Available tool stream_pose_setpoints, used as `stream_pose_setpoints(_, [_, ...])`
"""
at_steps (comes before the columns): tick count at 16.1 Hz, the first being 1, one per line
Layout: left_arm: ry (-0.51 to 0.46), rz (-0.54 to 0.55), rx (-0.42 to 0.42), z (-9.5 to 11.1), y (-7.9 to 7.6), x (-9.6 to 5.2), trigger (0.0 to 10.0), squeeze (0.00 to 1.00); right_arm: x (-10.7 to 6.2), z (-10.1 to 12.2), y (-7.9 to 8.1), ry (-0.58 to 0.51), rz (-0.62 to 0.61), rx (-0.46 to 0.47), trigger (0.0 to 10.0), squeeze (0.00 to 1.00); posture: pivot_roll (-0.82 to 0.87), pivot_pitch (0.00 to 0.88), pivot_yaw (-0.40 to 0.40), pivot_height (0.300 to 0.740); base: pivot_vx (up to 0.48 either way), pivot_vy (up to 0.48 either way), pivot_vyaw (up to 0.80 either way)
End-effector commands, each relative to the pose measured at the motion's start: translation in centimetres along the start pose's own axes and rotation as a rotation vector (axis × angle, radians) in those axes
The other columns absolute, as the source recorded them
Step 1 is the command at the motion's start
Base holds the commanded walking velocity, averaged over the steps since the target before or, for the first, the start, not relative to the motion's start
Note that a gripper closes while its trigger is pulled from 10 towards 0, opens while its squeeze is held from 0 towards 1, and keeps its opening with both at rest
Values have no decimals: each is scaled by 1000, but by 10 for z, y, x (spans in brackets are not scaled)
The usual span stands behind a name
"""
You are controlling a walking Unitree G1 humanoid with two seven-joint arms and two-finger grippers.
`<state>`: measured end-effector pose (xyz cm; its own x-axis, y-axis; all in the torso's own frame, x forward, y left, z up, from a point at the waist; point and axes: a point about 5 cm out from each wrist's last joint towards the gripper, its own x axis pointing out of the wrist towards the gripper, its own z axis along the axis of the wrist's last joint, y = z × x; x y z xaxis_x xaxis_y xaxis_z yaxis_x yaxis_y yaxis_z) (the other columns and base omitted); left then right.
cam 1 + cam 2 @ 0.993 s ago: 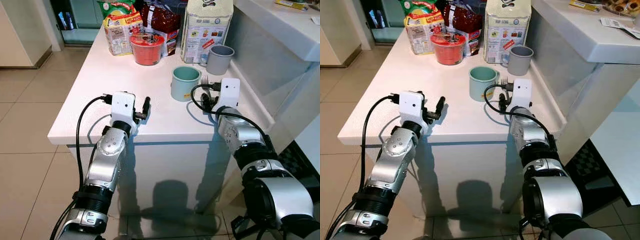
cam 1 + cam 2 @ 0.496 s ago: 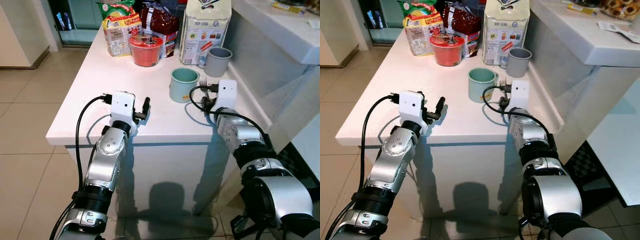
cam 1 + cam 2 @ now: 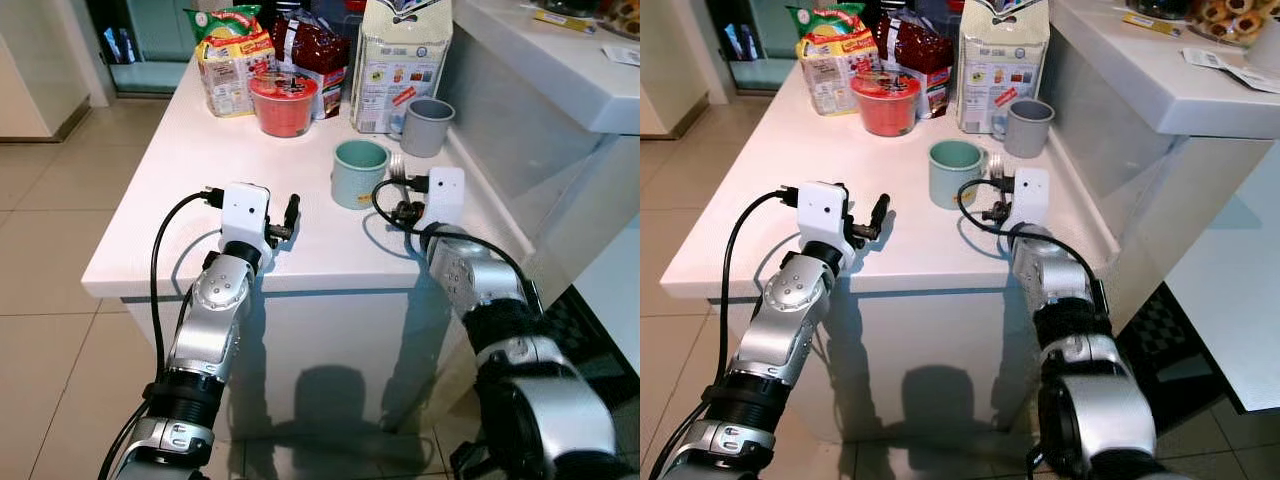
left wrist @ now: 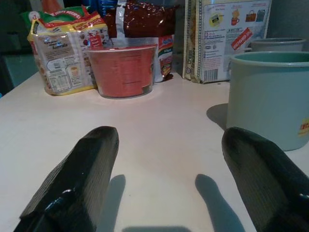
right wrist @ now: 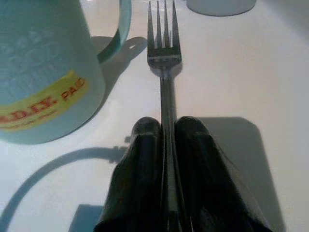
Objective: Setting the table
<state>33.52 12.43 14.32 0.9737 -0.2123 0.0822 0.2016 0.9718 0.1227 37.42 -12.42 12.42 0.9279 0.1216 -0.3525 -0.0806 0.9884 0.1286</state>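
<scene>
A home kitchen: white counter (image 3: pixel 200 190) with food packets (image 3: pixel 235 60), mugs (image 3: pixel 358 172) and tiled floor (image 3: pixel 40 240).

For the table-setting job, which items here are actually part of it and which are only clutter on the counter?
Part of the job:
- fork, clamped in the right pincer
- green mug, beside the fork
- grey mug, possibly
- left pincer, open, empty, above the white counter

Just lying about:
- red tub
- snack packets
- tall paper bag

My right claw (image 5: pixel 166 130) pinches a silver fork (image 5: pixel 164 58) by its handle, tines forward, low over the white counter (image 3: pixel 200 170), just beside the teal mug (image 3: pixel 359 172).
</scene>
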Motion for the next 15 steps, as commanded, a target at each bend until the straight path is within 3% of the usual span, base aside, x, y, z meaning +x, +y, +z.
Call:
stream_pose_setpoints(1, [-8,-8,7,3,-1,0,10000,0,-6,-61,3,264,17,39,0,0,14,0,-14,740,0,0,0])
stream_pose_setpoints(5, [-8,-1,8,4,1,-2,10000,0,-25,-73,-1,286,19,15,0,0,11,0,-15,740,0,0,0])
stream_pose_setpoints(6, [-8,0,8,3,1,-2,10000,0,-28,-70,-2,232,5,-46,0,0,11,0,-15,740,0,0,0])
stream_pose_setpoints(7, [-10,3,9,4,1,-2,10000,0,-31,-56,0,113,2,-118,0,0,9,0,-16,740,0,0,0])
stream_pose_setpoints(8, [-10,3,8,4,1,-2,10000,0,-31,-53,0,96,3,-124,0,0,9,0,-16,740,0,0,0])
stream_pose_setpoints(10, [-12,4,9,5,0,0,10000,0,-34,-29,0,-51,-30,-239,0,0,9,0,-17,740,0,0,0])
stream_pose_setpoints(15, [-9,6,10,4,0,0,10000,0,-35,-17,-8,-149,-106,-250,0,0,10,0,-17,740,0,0,0])
